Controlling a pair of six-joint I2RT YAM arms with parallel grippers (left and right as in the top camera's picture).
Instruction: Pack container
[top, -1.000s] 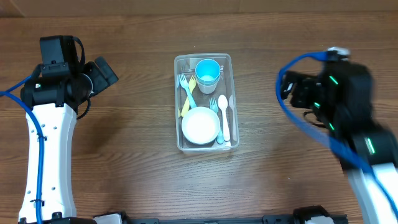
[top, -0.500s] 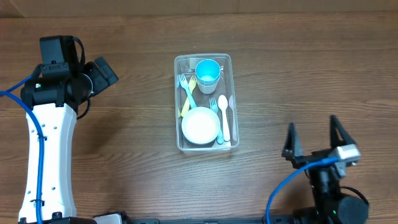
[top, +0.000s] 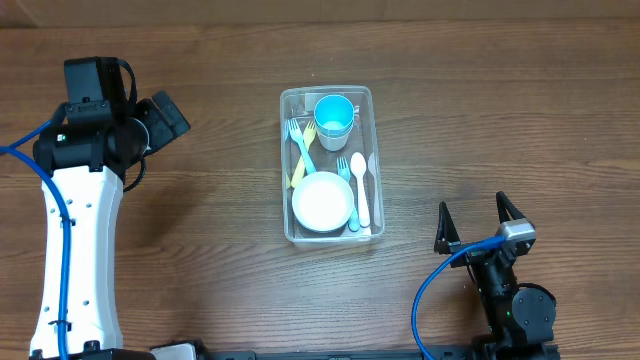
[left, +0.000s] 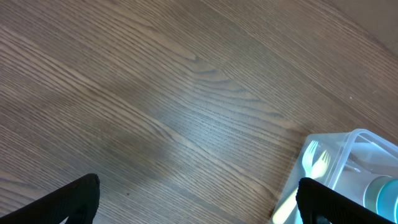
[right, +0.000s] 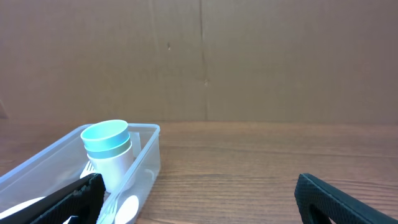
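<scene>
Overhead, the right gripper (top: 474, 222) has retreated to the near right, released and empty like the left gripper (left: 198, 200), leaving the container (top: 284, 150) mid-table, seemingly fully packed.

I see a clear container (top: 284, 170), a white bowl (top: 322, 201), a light-blue cup (top: 334, 115), blue and yellow forks (top: 298, 145), and a white spoon (top: 360, 190). The tabletop (top: 200, 260) is brown and wood-grained. The left claw (left: 199, 199) and right claw (right: 199, 193) are black.

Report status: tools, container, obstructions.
Left tool open, empty. Right tool open, empty. Clear rectangular plastic container holds white round bowl, stacked blue cups, forks, spoons. Nothing between tools and container.
</scene>
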